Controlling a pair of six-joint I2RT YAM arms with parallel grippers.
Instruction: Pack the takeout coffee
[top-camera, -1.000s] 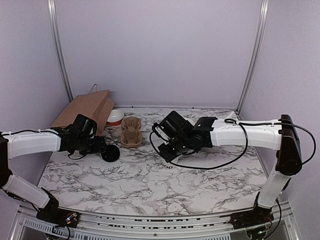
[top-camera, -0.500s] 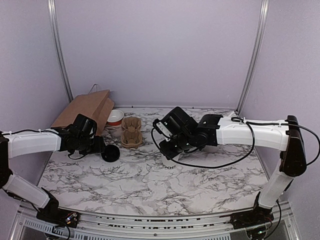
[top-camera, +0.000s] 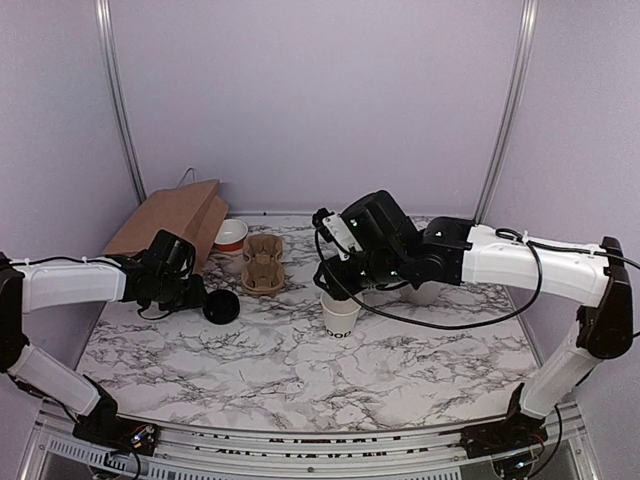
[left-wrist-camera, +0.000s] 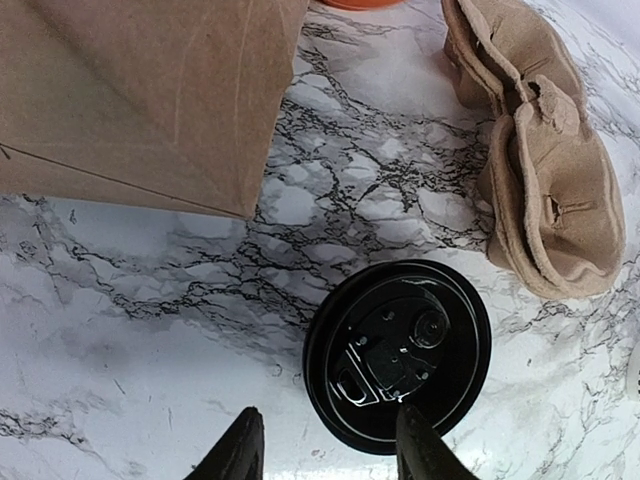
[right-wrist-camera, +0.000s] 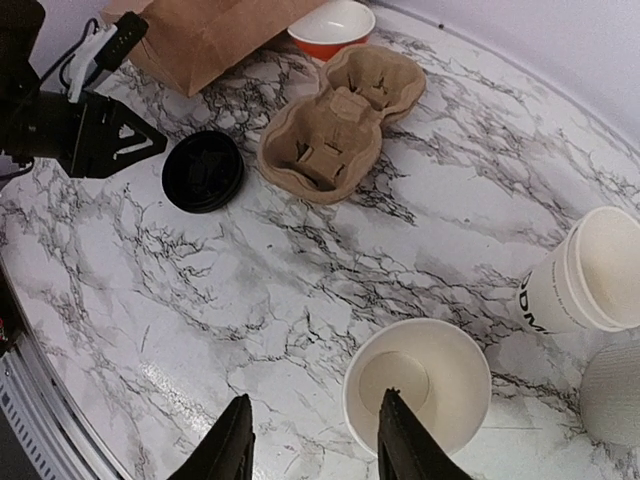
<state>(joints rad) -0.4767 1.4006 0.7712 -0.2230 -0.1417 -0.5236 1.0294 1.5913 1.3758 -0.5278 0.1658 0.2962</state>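
Coffee cup (top-camera: 340, 318) upright | lid (left-wrist-camera: 398, 355) flat, well apart | left claw (left-wrist-camera: 328, 410) parted, empty | right claw (right-wrist-camera: 315, 398) parted, empty

The lid (top-camera: 222, 306) lies left of the cup (top-camera: 340, 315), the carrier (top-camera: 263, 263) behind, between them.

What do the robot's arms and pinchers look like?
Both the left arm and the right arm are smooth white tubes with chunky black joints. A thin black cable loops along the right one. The left gripper and right gripper are black, each with two pointed fingers.
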